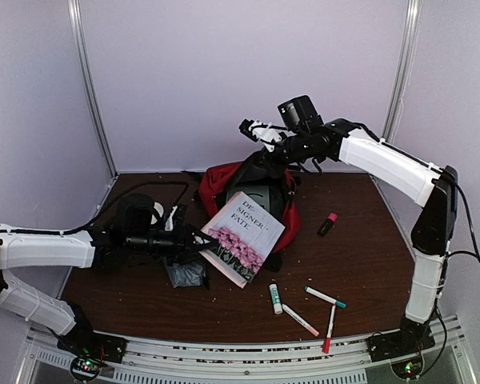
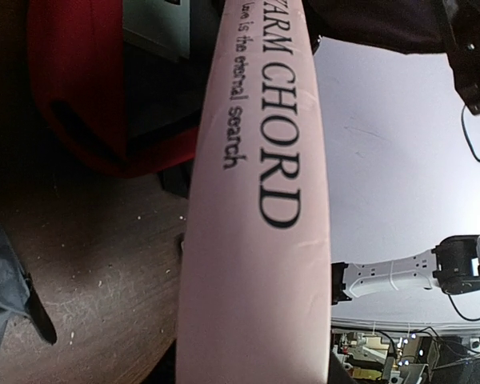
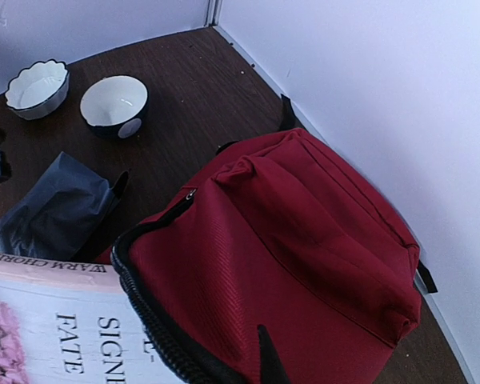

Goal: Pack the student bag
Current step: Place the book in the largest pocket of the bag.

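The red student bag (image 1: 221, 179) stands at the back middle of the table, its black-trimmed mouth facing forward. My right gripper (image 1: 262, 136) is above it and seems shut on the raised top flap; in the right wrist view one black fingertip (image 3: 268, 358) lies on the red fabric (image 3: 304, 264). My left gripper (image 1: 194, 241) is shut on the left edge of a white book with pink flowers (image 1: 242, 236). The book is tilted, its far end at the bag's mouth. Its pink spine (image 2: 256, 240) fills the left wrist view and hides my fingers; the bag (image 2: 80, 88) shows behind it.
A small grey pouch (image 1: 186, 274) lies below my left gripper. Two bowls (image 3: 114, 104) (image 3: 37, 84) stand at the left. Several markers (image 1: 326, 298) and a glue stick (image 1: 275, 298) lie front right. A red highlighter (image 1: 327, 224) lies right of the bag.
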`<state>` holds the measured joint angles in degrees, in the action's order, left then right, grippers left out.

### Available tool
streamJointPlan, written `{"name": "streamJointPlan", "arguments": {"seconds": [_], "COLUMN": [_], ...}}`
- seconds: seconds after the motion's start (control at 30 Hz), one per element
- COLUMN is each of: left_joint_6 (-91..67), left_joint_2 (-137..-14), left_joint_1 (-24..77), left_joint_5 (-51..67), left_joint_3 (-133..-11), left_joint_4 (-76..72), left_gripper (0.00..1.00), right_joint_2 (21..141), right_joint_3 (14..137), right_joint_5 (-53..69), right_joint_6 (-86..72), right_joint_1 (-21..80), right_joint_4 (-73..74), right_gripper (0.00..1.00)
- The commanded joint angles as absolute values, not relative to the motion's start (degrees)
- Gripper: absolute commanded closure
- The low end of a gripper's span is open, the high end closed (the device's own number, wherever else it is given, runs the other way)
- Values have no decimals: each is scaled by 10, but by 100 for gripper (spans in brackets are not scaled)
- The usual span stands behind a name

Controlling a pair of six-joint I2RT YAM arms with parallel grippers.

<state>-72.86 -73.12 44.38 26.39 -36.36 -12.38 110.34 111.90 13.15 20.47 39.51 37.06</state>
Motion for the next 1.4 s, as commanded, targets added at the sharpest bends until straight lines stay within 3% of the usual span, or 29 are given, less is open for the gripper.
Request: {"name": "streamJointPlan", "arguments": {"seconds": [0.0, 0.3, 0.67, 1.07, 1.37], "left_joint_6": [-769, -809, -770, -824, -846], "left_joint_2": [-781, -811, -722, -842, -977], "left_joint_1": [447, 422, 395, 407, 410], "left_joint_5": [266, 193, 152, 108, 128], "left_joint_3": [-393, -392, -378, -383, -463], "left_joint_4": [-276, -298, -226, -372, -463], "left_gripper": [71, 71, 71, 71, 72], "right_joint_2": [1043, 1024, 1005, 1013, 1024], "right_joint_3": [1093, 1058, 1035, 1037, 1037], "right_joint_5": [171, 190, 216, 234, 258], "right_joint_6": [182, 172, 164, 150, 159], "right_joint_1": [407, 415, 424, 434, 440], "right_joint_4": [345, 341, 342, 335, 337], "right_gripper": [100, 100, 100, 100, 100]}}
